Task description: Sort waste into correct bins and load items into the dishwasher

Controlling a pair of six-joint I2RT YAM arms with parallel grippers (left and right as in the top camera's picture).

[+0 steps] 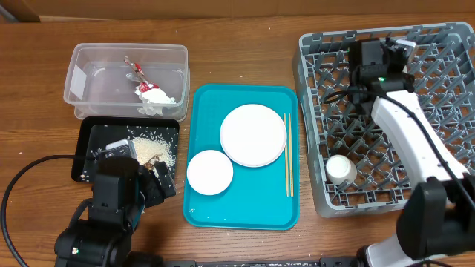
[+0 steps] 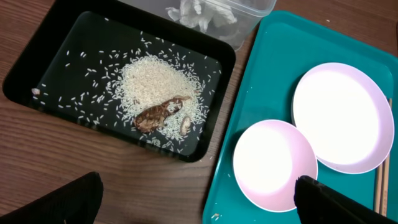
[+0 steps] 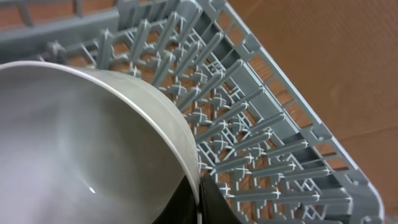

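Note:
My right gripper [image 1: 378, 55] is over the far part of the grey dish rack [image 1: 445, 96], shut on the rim of a white bowl [image 3: 74, 143], with its fingers [image 3: 198, 205] pinching the rim above the pegs [image 3: 249, 124]. A small white cup [image 1: 341, 170] stands in the rack. My left gripper [image 2: 196, 193] is open and empty over the black tray [image 2: 56, 68]. The black tray holds rice [image 2: 152, 78] and brown scraps [image 2: 158, 114]. The clear tub [image 1: 82, 74] holds the napkin [image 1: 157, 97] and red wrapper [image 1: 138, 74].
A teal serving tray [image 1: 245, 204] sits in the middle with a round plate [image 1: 253, 135], the small bowl [image 1: 209, 172] and two chopsticks [image 1: 287, 156] along its right side. A black cable loops at the table's front left.

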